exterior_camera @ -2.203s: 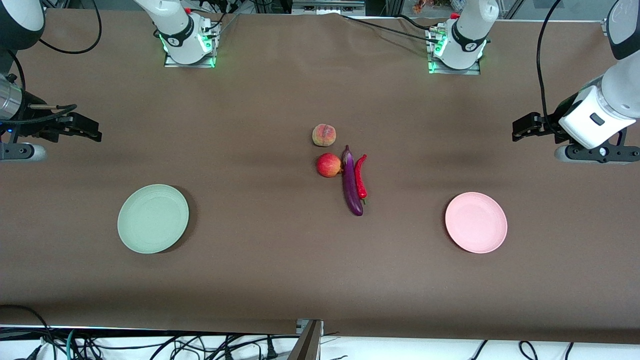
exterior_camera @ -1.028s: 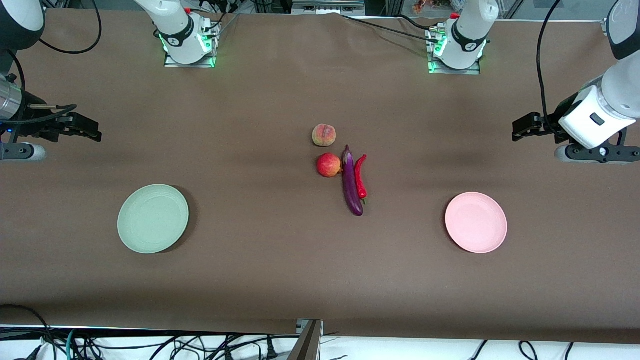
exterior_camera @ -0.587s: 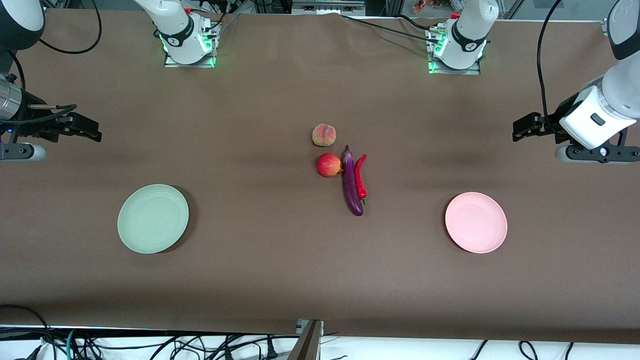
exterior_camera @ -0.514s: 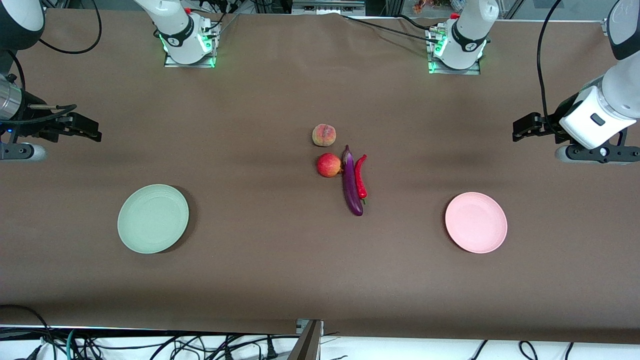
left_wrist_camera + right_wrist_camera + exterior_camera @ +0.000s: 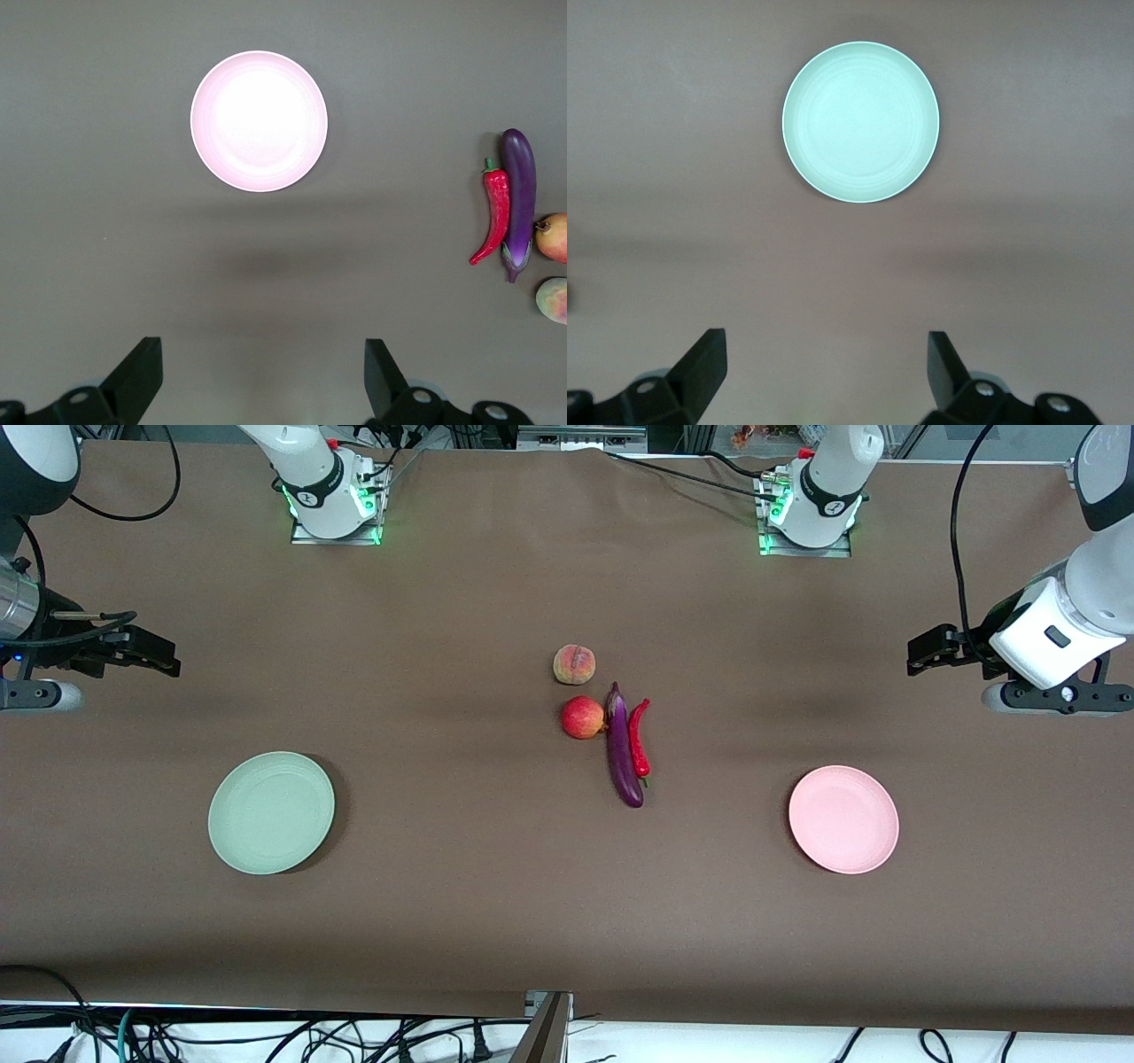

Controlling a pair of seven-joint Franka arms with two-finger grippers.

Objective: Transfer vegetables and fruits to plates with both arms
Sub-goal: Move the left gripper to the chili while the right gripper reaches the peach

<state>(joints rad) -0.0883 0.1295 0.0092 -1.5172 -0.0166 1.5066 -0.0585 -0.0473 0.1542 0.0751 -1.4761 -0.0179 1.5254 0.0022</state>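
You have both the left gripper [image 5: 257, 376] and right gripper [image 5: 824, 372] spread empty over the table ends, with the eggplant [image 5: 622, 749] lying lengthwise toward the camera midway between them, on the left gripper's side of the apple [image 5: 582, 717].

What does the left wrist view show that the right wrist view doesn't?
Only the left wrist view: the pink plate, chili pepper, eggplant, red apple-like fruit, peach and the open left gripper. Only the right wrist view: the green plate and the open right gripper. Both: the brown table, both plates empty.
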